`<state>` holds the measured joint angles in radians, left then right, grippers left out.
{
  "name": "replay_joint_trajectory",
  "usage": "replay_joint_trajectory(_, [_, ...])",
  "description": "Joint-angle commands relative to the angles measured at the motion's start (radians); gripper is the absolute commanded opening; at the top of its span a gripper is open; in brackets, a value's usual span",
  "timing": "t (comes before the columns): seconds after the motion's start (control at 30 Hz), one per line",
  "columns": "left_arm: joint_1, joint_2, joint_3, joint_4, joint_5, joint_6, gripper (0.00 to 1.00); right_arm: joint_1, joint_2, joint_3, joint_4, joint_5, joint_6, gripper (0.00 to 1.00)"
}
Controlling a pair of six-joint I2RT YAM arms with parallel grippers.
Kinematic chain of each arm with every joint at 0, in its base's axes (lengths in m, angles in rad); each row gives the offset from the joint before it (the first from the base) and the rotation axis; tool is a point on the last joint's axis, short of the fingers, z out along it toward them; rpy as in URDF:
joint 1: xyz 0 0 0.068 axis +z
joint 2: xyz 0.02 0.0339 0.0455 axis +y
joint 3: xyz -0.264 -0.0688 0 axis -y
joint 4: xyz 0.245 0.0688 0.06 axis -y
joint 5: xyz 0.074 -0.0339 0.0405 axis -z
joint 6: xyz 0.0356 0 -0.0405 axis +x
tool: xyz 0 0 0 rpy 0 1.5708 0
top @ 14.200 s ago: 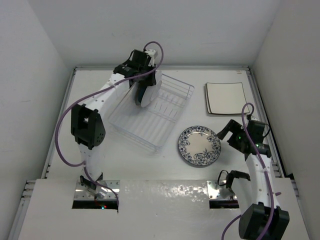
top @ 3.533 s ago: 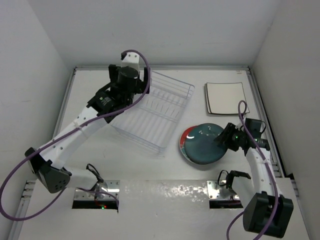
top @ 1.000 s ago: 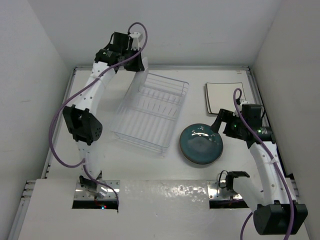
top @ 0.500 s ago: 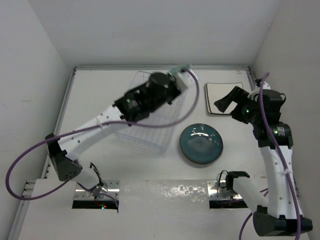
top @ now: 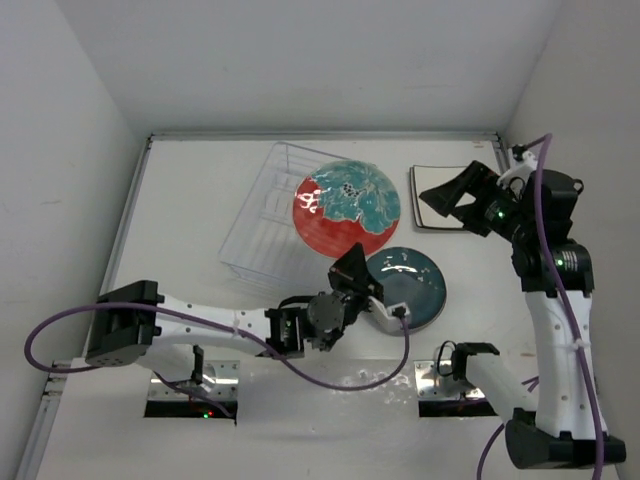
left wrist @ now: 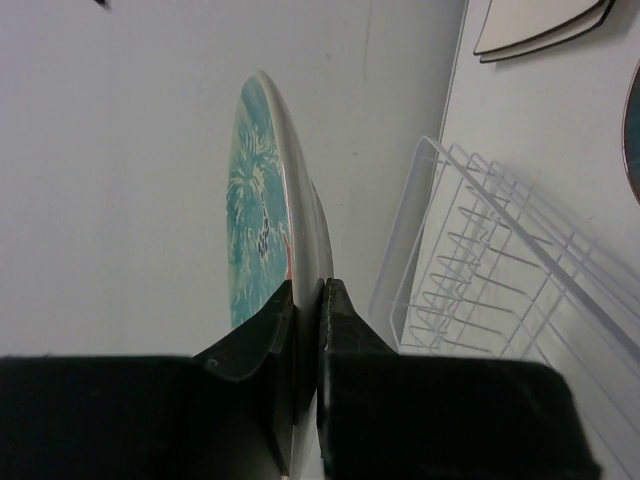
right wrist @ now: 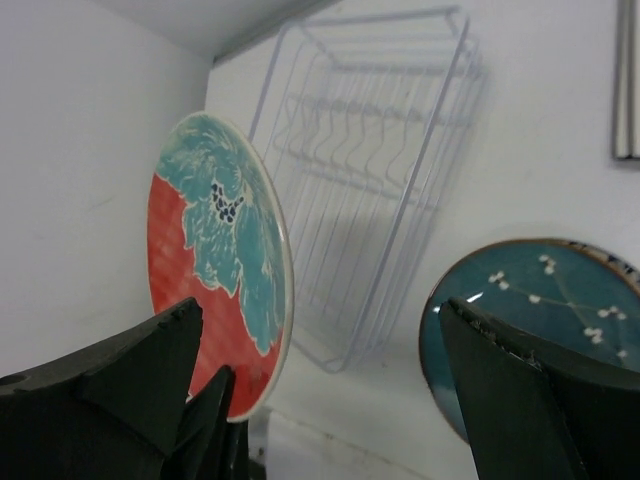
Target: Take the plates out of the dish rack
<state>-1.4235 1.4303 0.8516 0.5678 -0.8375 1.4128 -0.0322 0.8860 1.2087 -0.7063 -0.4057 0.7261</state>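
Note:
My left gripper (top: pixel 356 266) is shut on the lower rim of the round red-and-teal floral plate (top: pixel 346 205) and holds it up on edge, above the table. In the left wrist view the fingers (left wrist: pixel 345 315) clamp that plate (left wrist: pixel 285 190), seen edge-on. The white wire dish rack (top: pixel 262 215) stands behind it, with no plates visible in it (right wrist: pixel 370 190). My right gripper (top: pixel 440 200) is wide open and empty, raised over the two stacked square cream plates (top: pixel 472 180). It faces the red-and-teal plate (right wrist: pixel 215 270). The blue floral plate is hidden.
A round teal plate with small white blossoms (top: pixel 408 285) lies flat on the table right of the rack, just beside my left gripper; it also shows in the right wrist view (right wrist: pixel 540 320). White walls enclose the table at the back and on both sides.
My left arm has swung across the front of the table and now holds the red-and-teal plate up in front of the rack. My right gripper stays raised by the square plates.

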Motion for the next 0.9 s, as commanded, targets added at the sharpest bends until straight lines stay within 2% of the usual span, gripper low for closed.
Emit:
replay_joint_trajectory(0.0, [-0.072, -0.085, -0.009, 0.444, -0.04, 0.284, 0.0, -0.006, 0.033, -0.057, 0.106, -0.2, 0.03, 0.98])
replay_joint_trajectory(0.17, [-0.126, -0.07, -0.034, 0.443, -0.041, 0.261, 0.0, -0.005, 0.044, -0.087, 0.106, -0.228, 0.009, 0.97])
replay_joint_trajectory(0.27, [-0.138, -0.057, -0.025, 0.388, -0.044, 0.219, 0.0, -0.005, 0.051, -0.139, 0.177, -0.292, 0.032, 0.91])
replay_joint_trajectory(0.4, [-0.141, -0.036, -0.016, 0.353, -0.04, 0.192, 0.0, -0.005, 0.056, -0.195, 0.257, -0.346, 0.059, 0.71])
replay_joint_trajectory(0.43, [-0.141, -0.028, -0.011, 0.35, -0.037, 0.184, 0.0, -0.005, 0.054, -0.213, 0.266, -0.352, 0.062, 0.61])
replay_joint_trajectory(0.47, [-0.14, -0.027, -0.006, 0.34, -0.035, 0.178, 0.0, -0.006, 0.054, -0.222, 0.275, -0.358, 0.061, 0.58])
replay_joint_trajectory(0.73, [-0.13, 0.015, 0.067, 0.242, -0.011, 0.117, 0.0, 0.0, 0.056, -0.323, 0.39, -0.476, 0.084, 0.57])
replay_joint_trajectory(0.83, [-0.123, 0.041, 0.115, 0.187, -0.006, 0.081, 0.0, 0.0, 0.054, -0.356, 0.423, -0.512, 0.098, 0.51])
replay_joint_trajectory(0.87, [-0.124, 0.054, 0.136, 0.169, -0.008, 0.066, 0.0, 0.0, 0.051, -0.353, 0.416, -0.507, 0.09, 0.46])
